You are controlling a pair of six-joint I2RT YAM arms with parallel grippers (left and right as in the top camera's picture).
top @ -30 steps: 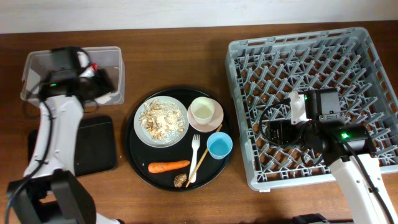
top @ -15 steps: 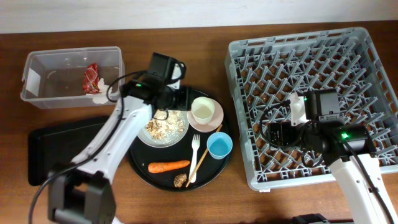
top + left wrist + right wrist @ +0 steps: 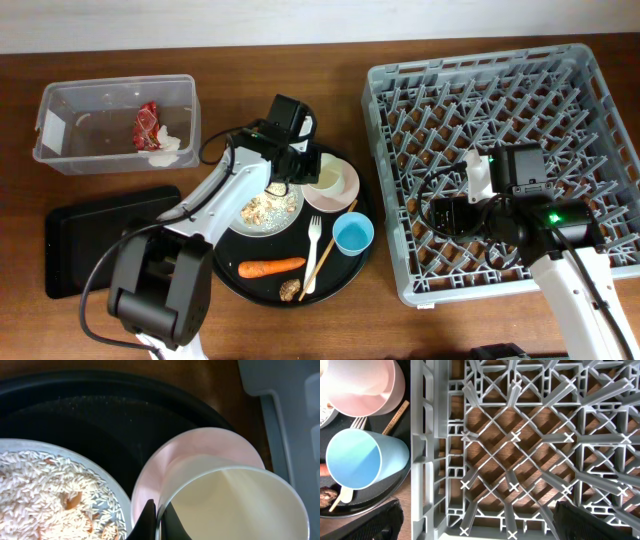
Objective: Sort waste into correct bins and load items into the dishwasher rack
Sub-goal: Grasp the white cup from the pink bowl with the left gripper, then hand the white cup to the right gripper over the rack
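Observation:
My left gripper [image 3: 159, 521] is shut on the near rim of the white cup [image 3: 240, 505], one finger inside and one outside. The cup stands in the pale pink bowl [image 3: 200, 450], beside the plate [image 3: 262, 208] of rice scraps. From overhead the left gripper [image 3: 306, 176] is over the round black tray [image 3: 225, 250]. On that tray also lie the blue cup [image 3: 353, 234], fork [image 3: 314, 250], chopsticks [image 3: 330, 250], carrot [image 3: 271, 267] and brown lump [image 3: 290, 289]. My right gripper [image 3: 487, 522] is open and empty above the left part of the dishwasher rack [image 3: 470, 90].
The clear tub [image 3: 70, 150] at back left holds the red wrapper [image 3: 147, 125] and white tissue [image 3: 170, 145]. The flat black tray [image 3: 90, 230] lies in front of it. The rack's left wall [image 3: 422, 460] stands close to the blue cup [image 3: 357, 460].
My left arm swung from the clear tub across to the round tray and shut on the white cup's rim. The red wrapper now lies in the tub. The right arm has not moved.

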